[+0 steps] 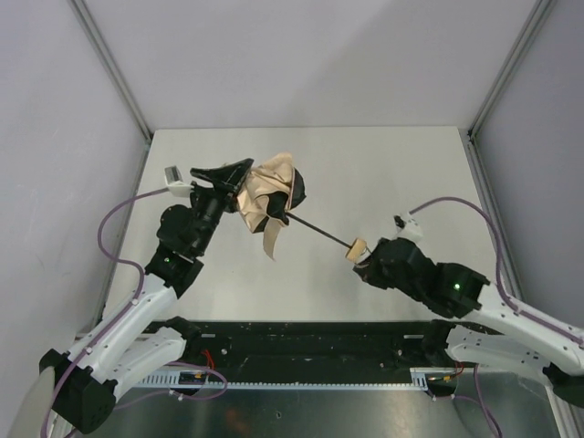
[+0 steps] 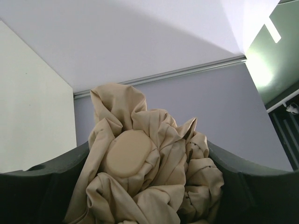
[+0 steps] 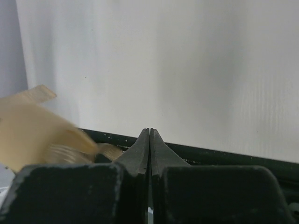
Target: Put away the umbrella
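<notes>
**Umbrella held at the fabric end; handle end not gripped**

Position: the umbrella [image 1: 269,196] is held in the air above the middle of the surface [image 1: 392,173]. Its bunched tan fabric is at about 10 o'clock from centre. The thin black shaft [image 1: 319,232] runs out toward 4 o'clock and ends in the small tan handle [image 1: 356,246].

Left claw [image 1: 242,182]: closed around the crumpled fabric. In the wrist view the bundle fills the gap and presses against both fingers, and an oval tan cap [image 2: 128,154] faces the camera. Cannot tell whether the fingers reach the ribs under the cloth.

Right claw [image 3: 149,135]: fully closed, fingertips touching, nothing between them. The handle shows as a blur just to the 9 o'clock side of the fingers, so it sits beside them, not in them. A loop strap [image 3: 39,93] sticks up behind it.

Handling, judged:
- Light overall, but long, so one end sags or swings if only the other end is held.
- The fabric is shiny and soft, so it is likely slippery. It compresses, and a grip on cloth alone may creep.
- The shaft and ribs are thin and stiff, and bending them is the main risk.
- The handle is the only solid, blocky part and the best place to hold, squarely across its sides.

A firm hold on the handle looks like the prerequisite for any push along the shaft.
</notes>
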Robot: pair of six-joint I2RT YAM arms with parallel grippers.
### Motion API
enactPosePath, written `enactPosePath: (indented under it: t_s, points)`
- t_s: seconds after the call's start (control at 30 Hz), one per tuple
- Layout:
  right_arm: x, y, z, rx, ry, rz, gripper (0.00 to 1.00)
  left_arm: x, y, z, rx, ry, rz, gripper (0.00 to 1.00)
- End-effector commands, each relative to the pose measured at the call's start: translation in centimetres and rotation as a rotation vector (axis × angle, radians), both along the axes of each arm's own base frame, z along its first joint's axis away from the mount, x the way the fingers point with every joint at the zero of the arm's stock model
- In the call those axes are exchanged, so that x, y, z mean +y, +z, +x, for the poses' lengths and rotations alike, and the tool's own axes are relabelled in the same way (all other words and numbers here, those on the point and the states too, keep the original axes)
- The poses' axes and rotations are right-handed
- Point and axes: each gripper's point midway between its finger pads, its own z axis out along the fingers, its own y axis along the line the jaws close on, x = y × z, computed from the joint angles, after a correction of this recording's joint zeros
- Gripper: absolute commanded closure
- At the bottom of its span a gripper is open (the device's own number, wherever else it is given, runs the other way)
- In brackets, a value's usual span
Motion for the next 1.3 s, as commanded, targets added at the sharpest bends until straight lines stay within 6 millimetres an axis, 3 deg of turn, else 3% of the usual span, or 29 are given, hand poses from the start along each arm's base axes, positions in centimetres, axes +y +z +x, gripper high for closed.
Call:
enactPosePath:
  t_s: [0.0,0.17,0.23,0.33,0.5,0.53,0.63,0.67,0.73,0.93,1.0,1.27]
  points:
    - [3.6,4.7,3.1,-0.155,0.04,-0.015,1.0,0.4,2.5,-0.8,-0.078,0.021,-0.025,1.0]
    - [13.4,12.3,5.5,-0.257,0.197,0.166,1.0,-2.3,0.1,-1.0,-0.001,-0.051,-0.034,1.0]
    - [15.4,13.6,6.1,-0.262,0.222,0.201,1.0,-2.8,-0.2,-1.0,0.016,-0.07,-0.05,1.0]
    - [14.5,12.7,6.9,-0.248,0.184,0.147,1.0,-2.4,0.4,-1.3,0.008,-0.062,-0.064,1.0]
    - [9.4,8.4,6.3,-0.187,0.11,0.08,0.98,-1.8,2.0,-1.6,-0.003,-0.065,-0.126,1.0]
    - [8.7,7.6,5.9,-0.164,0.112,0.11,0.9,-1.9,2.2,-1.6,-0.002,-0.075,-0.139,1.0]
    - [8.6,5.8,4.1,-0.091,0.177,0.303,0.4,-2.3,3.0,-1.6,-0.008,-0.103,-0.167,1.0]
    - [9.0,5.8,3.3,-0.065,0.211,0.382,0.29,-2.3,3.3,-1.6,-0.013,-0.109,-0.177,1.0]
    - [9.9,6.4,2.0,0.004,0.254,0.53,0.18,-2.3,3.8,-1.7,-0.022,-0.117,-0.188,1.0]
    - [12.5,7.4,0.1,0.287,0.213,0.799,0.09,-2.2,4.7,-1.8,-0.037,-0.124,-0.215,1.0]
    - [13.2,7.9,0.0,0.333,0.186,0.887,0.08,-2.2,4.8,-1.9,-0.041,-0.128,-0.221,1.0]
    - [15.9,6.8,-0.6,0.536,0.072,1.072,0.11,-2.4,5.0,-2.2,-0.038,-0.15,-0.242,1.0]
